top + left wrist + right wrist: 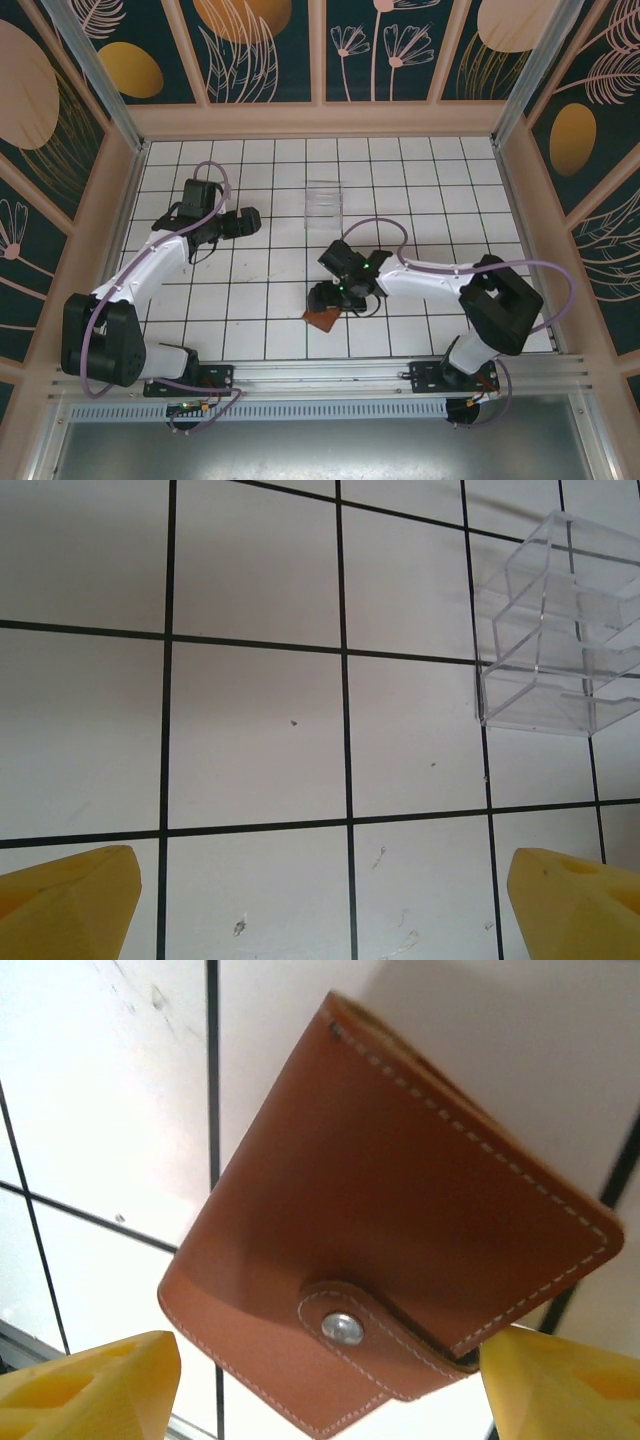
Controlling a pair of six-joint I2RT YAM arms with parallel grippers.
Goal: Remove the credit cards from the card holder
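Two robot arms reach over a white desk (250, 300) gridded in black lines and walled by panels (260, 45) painted with leaves and discs. The right gripper (322, 300) hangs low over the card holder (400, 1230), a brown leather wallet with pale stitching lying on the tiles at the front middle of the desk. The wallet is folded shut, its tab fastened down by a silver snap (343, 1328). Seen from the right wrist, the yellow fingers (90, 1385) stand spread, one on either side of the wallet's tab end. One shows bare tile between it and the leather; whether the other touches the wallet's corner cannot be told. The left gripper (252, 220) hovers well apart toward the left rear, its fingers (70, 900) spread wide above bare tiles. A clear plastic box (550, 630) with stepped compartments stands near it, toward the middle rear of the desk.
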